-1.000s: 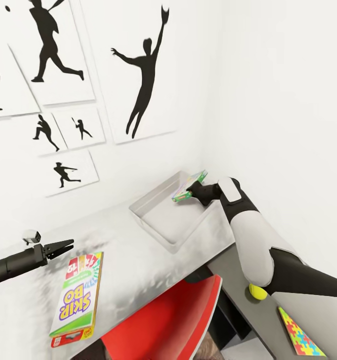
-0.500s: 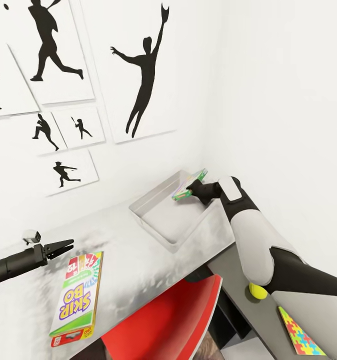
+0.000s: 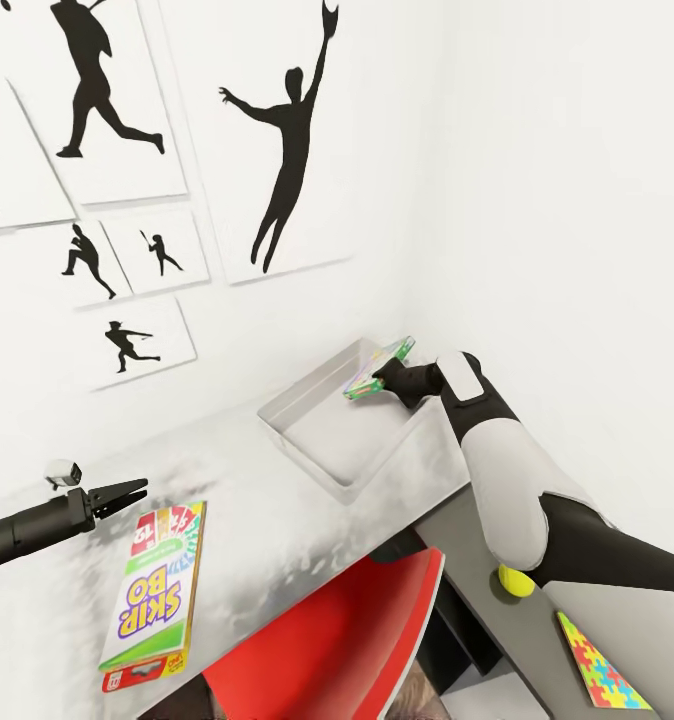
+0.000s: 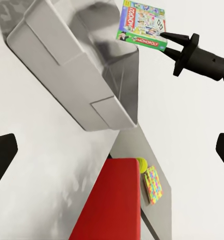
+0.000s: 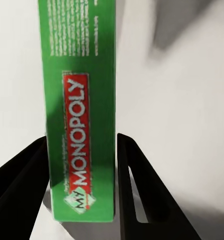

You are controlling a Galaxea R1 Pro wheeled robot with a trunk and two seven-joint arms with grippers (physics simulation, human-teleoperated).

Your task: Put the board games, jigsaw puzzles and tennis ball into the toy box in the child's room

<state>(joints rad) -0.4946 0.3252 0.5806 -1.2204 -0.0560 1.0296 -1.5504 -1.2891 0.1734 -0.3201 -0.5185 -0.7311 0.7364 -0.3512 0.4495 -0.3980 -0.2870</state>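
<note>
The toy box (image 3: 302,450), a shallow pale grey tray, stands on the pale table (image 3: 267,540) near the wall. My right gripper (image 3: 379,381) is shut on a green-bordered board game (image 3: 380,366) lettered MY MONOPOLY (image 5: 82,115), held tilted above the toy box's far right corner. Both black fingers (image 5: 134,190) press on its broad faces. The SKIP BO board game (image 3: 152,595) lies flat near the table's front. My left gripper (image 3: 127,492) hovers open just left of it, holding nothing. The tennis ball (image 3: 517,582) and one jigsaw puzzle (image 3: 597,668) rest on the dark grey side unit.
A red chair (image 3: 347,640) is tucked under the table's front edge, between the SKIP BO box and the side unit. White walls with black baseball silhouettes (image 3: 287,150) close off the back and right. The left wrist view takes in the toy box (image 4: 57,75) and the held game (image 4: 144,25).
</note>
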